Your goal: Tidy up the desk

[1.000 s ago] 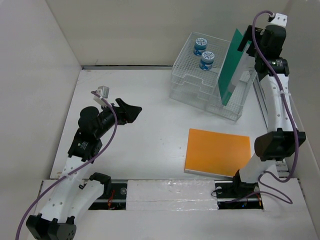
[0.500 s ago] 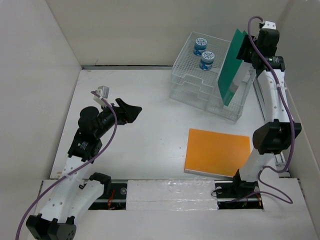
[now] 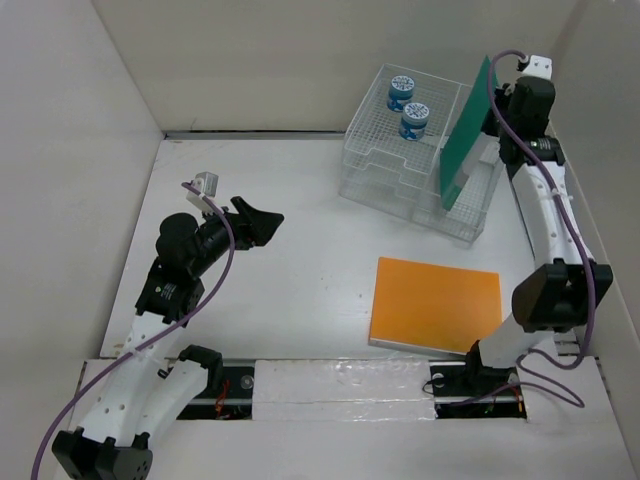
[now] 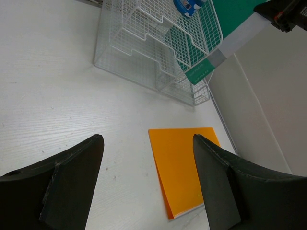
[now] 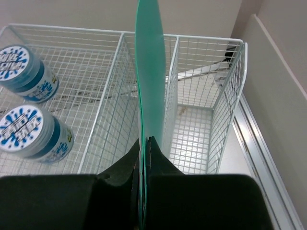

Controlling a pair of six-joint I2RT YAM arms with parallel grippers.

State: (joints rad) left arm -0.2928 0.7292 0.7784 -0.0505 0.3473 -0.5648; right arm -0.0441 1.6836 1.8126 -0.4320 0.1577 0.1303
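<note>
On the white desk [image 3: 300,260] stands a clear wire-mesh organizer rack [image 3: 400,170] at the back right. A green folder [image 3: 462,130] stands on edge in its right part, and my right gripper [image 5: 145,143] is shut on the folder's top edge [image 5: 149,72]. An orange notebook [image 3: 435,303] lies flat on the desk in front of the rack, also in the left wrist view [image 4: 184,167]. My left gripper [image 3: 262,222] hovers open over the desk's left half, holding nothing.
Two blue-lidded jars [image 3: 407,105] sit in the rack's back left compartment, seen also in the right wrist view [image 5: 29,100]. Beige wall panels [image 3: 70,150] close in the desk on three sides. A metal rail [image 5: 261,158] runs along the right wall.
My right gripper has closed from wide open onto the green folder's top edge and shifted slightly toward the rack. The left arm has not moved.
</note>
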